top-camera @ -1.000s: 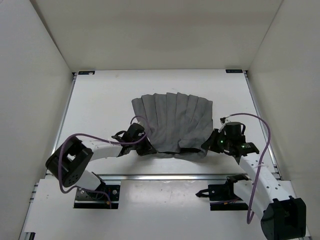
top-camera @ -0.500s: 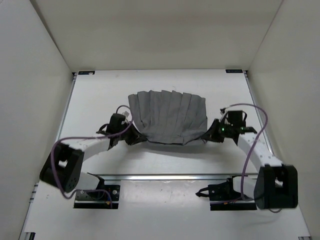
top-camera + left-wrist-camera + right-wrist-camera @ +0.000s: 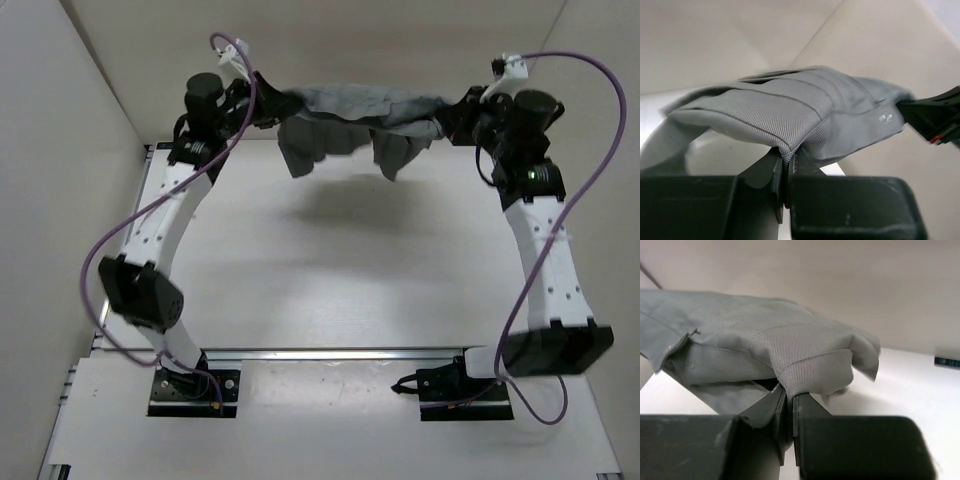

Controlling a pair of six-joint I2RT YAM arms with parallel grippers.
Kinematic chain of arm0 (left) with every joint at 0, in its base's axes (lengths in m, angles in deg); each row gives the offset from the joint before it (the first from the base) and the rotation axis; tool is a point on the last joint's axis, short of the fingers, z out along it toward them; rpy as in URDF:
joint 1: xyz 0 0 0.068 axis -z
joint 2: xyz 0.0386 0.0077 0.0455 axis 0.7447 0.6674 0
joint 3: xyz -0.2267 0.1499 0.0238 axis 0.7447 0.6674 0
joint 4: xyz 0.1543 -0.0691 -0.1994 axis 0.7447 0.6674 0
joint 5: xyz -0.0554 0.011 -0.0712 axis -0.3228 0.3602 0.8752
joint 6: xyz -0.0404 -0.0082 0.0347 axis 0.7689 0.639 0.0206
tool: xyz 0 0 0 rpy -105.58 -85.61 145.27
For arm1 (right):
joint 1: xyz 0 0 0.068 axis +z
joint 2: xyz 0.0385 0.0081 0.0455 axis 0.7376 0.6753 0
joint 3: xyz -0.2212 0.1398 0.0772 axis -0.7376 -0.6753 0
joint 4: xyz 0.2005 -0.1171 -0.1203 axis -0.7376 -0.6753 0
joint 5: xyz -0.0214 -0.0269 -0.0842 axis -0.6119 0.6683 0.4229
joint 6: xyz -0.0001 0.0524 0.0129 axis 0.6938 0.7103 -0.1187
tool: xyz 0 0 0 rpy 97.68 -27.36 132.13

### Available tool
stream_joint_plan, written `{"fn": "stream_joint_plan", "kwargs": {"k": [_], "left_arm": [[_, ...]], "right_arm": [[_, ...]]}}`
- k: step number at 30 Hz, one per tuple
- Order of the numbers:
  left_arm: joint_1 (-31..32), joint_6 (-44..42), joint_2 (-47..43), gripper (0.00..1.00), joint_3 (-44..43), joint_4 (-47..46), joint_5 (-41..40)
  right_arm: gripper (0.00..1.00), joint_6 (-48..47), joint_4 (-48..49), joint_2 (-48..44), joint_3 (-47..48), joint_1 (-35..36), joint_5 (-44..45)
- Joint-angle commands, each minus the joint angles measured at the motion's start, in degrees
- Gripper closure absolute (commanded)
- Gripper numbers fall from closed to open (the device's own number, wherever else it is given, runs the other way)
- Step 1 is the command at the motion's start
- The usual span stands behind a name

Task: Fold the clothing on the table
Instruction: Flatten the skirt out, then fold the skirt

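My left gripper point(image 3: 786, 167) is pinched shut on one end of the cloth point(image 3: 345, 105). My right gripper point(image 3: 788, 402) is pinched shut on the other end. A second ago the cloth lay flat on the table point(image 3: 330, 280) — now both arms reach high and far, and it hangs between them, sagging above the back edge. I think the lift is done — next I lay it down folded.

Plain white walls point(image 3: 70, 110) stand around on three sides.
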Motion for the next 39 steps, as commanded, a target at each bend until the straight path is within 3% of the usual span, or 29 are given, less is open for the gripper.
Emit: {"fn": "stream_joint_plan", "kwargs": {"k": [1, 6, 8, 11, 14, 17, 20, 23, 27, 31, 35, 37, 39], "left_arm": [[0.7, -8.5, -9.7, 1.00, 13.0, 1.9, -3.4], [0.2, -6.7, -22.6, 1.00, 43.5, -1.3, -4.3], [2.1, -6.5, -27.1, 1.00, 56.4, 0.8, -6.5], [7.6, -2.8, -33.7, 1.00, 69.0, 3.3, -7.8], [11.2, 2.0, -40.5, 1.00, 76.1, 7.5, -8.0], [9.3, 4.0, -45.7, 1.00, 77.1, 12.3, -7.0], [4.8, 3.8, -47.2, 1.00, 73.6, 13.9, -6.2], [1.6, 3.2, -43.2, 1.00, 68.5, 9.7, -4.6], [1.8, -1.1, -30.9, 1.00, 58.4, 6.0, -5.8], [0.6, -4.6, -14.5, 1.00, 47.4, 3.9, -4.6], [-2.0, -6.9, -2.0, 1.00, 20.9, 9.9, -2.2], [-1.9, -9.9, 0.8, 1.00, 6.0, 13.6, -6.6], [-1.7, -12.4, -0.3, 1.00, -1.1, 15.1, -10.5]], "right_arm": [[1.00, -4.0, 4.2, -7.5, -15.3, -0.2, 4.8], [1.00, 0.4, 5.3, -16.8, -42.4, -1.9, 1.0], [1.00, 1.8, 3.3, -20.6, -50.8, -0.3, 1.0], [1.00, 6.6, -1.1, -26.4, -61.3, 1.1, -2.0], [1.00, 9.0, -5.6, -29.9, -64.5, 2.4, -6.5], [1.00, 11.6, -7.9, -31.4, -64.9, 5.4, -7.3], [1.00, 13.3, -4.7, -29.7, -62.3, 5.1, -10.9], [1.00, 12.6, -1.3, -24.8, -57.6, 3.3, -12.9], [1.00, 9.1, 0.7, -17.8, -49.3, 2.3, -11.3], [1.00, 4.5, 0.0, -5.0, -34.4, -0.5, -9.3], [1.00, 2.5, -6.5, 9.4, -6.4, -2.5, -10.0], [1.00, 1.0, -9.3, 11.8, 4.6, -1.9, -7.3], [1.00, -0.5, -10.1, 12.3, 13.4, -1.8, -4.7]]}}
